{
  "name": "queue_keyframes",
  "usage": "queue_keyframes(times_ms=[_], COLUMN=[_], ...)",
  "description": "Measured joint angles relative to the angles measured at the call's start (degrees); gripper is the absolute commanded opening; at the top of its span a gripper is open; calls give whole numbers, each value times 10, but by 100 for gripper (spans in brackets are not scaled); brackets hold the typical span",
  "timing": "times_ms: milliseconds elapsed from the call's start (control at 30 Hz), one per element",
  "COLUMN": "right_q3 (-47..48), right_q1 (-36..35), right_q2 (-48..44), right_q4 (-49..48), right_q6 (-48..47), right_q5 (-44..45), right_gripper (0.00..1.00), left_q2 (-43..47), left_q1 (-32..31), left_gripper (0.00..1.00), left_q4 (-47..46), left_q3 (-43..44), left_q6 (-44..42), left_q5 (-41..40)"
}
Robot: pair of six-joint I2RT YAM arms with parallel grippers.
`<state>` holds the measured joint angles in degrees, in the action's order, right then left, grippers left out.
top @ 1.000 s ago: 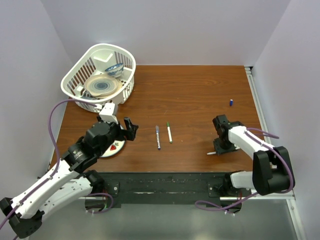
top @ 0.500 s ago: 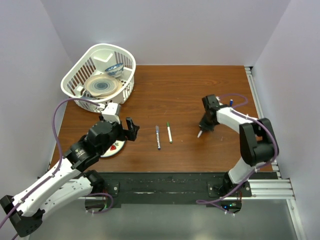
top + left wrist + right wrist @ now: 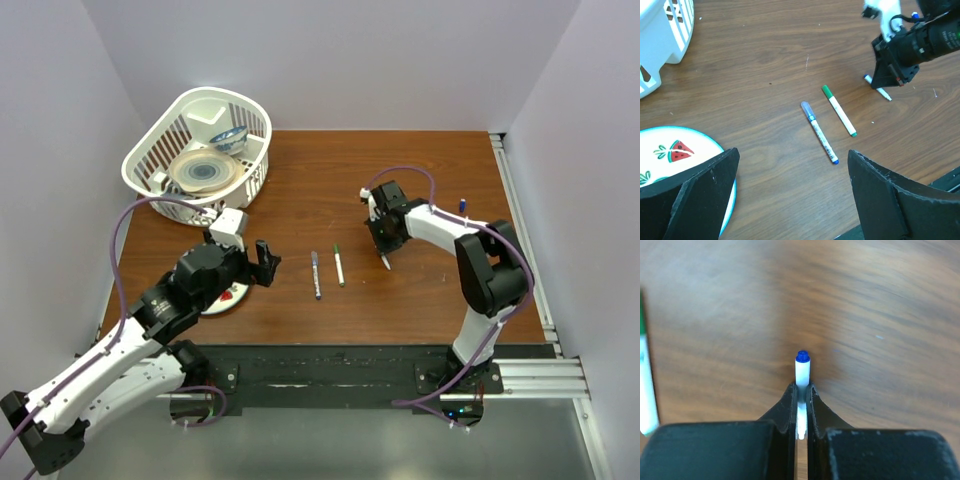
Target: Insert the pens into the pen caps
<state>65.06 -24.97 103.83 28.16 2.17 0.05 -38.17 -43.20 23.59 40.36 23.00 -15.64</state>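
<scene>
Blue-tipped pen (image 3: 802,371) is now clamped in your right hand (image 3: 801,390), swung from 5 o'clock on the table (image 3: 330,180) to just right of centre. The blue cap (image 3: 462,205) sits at 2 o'clock, well apart, so you've moved away from it. Left hand (image 3: 792,165) hangs spread wide and empty at 8 o'clock. The other two pens (image 3: 839,111) lie at centre.

Upper left on the wooden table (image 3: 400,170), a white slatted basket (image 3: 252,183) holds a swirl-patterned plate (image 3: 205,172) and a small bowl (image 3: 229,138). A watermelon-print plate (image 3: 670,155) lies lower left in the left wrist view.
</scene>
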Motion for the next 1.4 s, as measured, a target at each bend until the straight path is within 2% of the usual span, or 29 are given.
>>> queue_keyframes(times_ms=[300, 433, 767, 933, 1067, 1233, 1400], right_q3=[14, 7, -3, -40, -58, -81, -77], right_q1=[-94, -143, -151, -160, -191, -265, -309], right_q2=[11, 6, -5, -48, -69, -71, -64], right_q4=[9, 9, 9, 18, 23, 22, 15], right_q6=[-177, -218, -211, -210, -210, -212, -213], right_q5=[-61, -66, -45, -42, -41, -35, -10], right_gripper=[0, 0, 0, 0, 0, 0, 17], left_q2=[33, 37, 45, 67, 77, 86, 72], left_q1=[0, 0, 0, 0, 0, 0, 0], left_gripper=[90, 88, 86, 86, 87, 86, 86], left_q4=[-21, -27, -25, -18, -8, 3, 30], left_q3=[-1, -1, 0, 6, 24, 38, 61], left_q6=[-77, -117, -152, -152, -153, -153, -152], left_q5=[61, 92, 118, 109, 103, 91, 86])
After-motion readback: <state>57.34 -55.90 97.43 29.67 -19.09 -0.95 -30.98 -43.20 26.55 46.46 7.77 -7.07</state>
